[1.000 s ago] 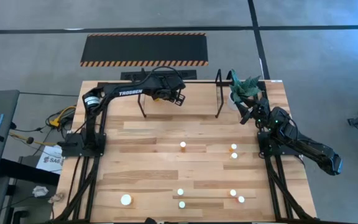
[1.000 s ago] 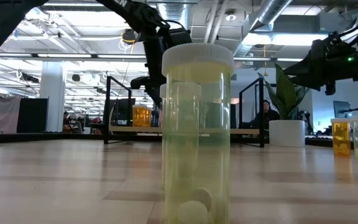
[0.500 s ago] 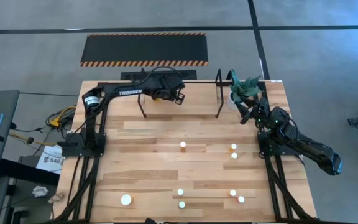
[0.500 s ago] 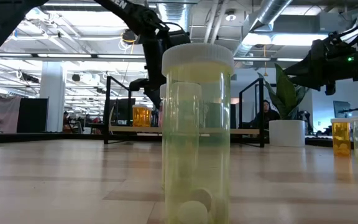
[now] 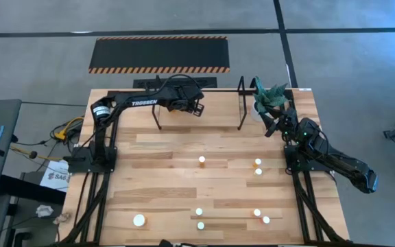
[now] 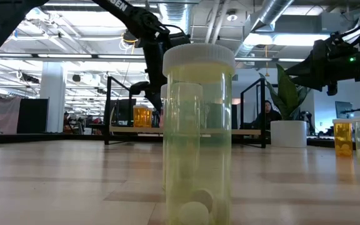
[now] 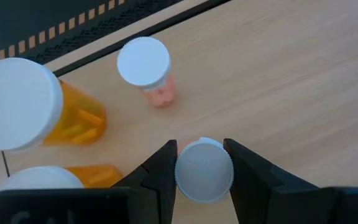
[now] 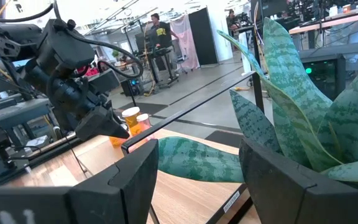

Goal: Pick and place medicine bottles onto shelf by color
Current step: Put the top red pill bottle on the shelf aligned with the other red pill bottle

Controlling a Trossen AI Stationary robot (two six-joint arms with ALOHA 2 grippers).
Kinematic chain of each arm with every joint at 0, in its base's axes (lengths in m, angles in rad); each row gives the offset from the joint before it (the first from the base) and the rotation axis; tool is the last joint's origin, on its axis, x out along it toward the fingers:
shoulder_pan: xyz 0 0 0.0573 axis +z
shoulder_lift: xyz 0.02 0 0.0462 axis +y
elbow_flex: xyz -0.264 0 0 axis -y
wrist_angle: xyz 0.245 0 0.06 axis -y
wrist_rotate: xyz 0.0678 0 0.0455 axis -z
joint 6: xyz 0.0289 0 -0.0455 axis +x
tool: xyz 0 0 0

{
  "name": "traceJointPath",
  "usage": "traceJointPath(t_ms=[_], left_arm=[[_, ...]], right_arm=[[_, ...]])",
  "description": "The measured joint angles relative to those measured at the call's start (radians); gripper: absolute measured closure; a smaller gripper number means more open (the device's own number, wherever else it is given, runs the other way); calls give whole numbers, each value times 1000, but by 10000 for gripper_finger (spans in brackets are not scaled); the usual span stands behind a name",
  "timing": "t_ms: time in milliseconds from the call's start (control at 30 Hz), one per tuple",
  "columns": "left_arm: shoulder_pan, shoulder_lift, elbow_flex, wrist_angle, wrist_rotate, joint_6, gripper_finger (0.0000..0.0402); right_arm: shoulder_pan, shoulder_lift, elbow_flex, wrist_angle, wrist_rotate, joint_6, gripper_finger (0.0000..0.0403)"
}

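My left gripper (image 5: 196, 107) is over the black-bar shelf (image 5: 241, 103) at the table's far edge, shut on a small white-capped bottle (image 7: 204, 170). Its body is hidden under its cap. On the shelf's wood floor (image 7: 278, 74) beside it stand a reddish bottle (image 7: 145, 64) and two orange bottles (image 7: 23, 106) (image 7: 48, 180). My right gripper (image 5: 273, 125) is open and empty beside the potted plant (image 5: 271, 96) at the far right. Several more bottles stand on the table, such as one in mid-table (image 5: 201, 160). My left gripper pinches the bottle's round white cap (image 7: 185, 171) between its two fingers, one on each side. The fingers come from above, pointing down. The bottle is upright. I cannot tell whether its base stands on the shelf floor.
Bottles stand at mid-right (image 5: 257, 167) and along the near edge (image 5: 138, 220) (image 5: 199, 218) (image 5: 261, 216). A large pale bottle (image 6: 199, 131) stands right before the low camera. The plant's leaves (image 8: 303, 106) are close to my right gripper (image 8: 197, 180). A striped mat (image 5: 159, 53) lies beyond the table.
My left gripper has sunk a little over the shelf, still shut on the bottle.
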Motion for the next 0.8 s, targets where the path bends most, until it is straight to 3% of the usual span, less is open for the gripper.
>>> traceJointPath(t_ms=[800], left_arm=[[8,0,0,-15,23,2,296]], right_arm=[[0,0,0,0,0,0,154]])
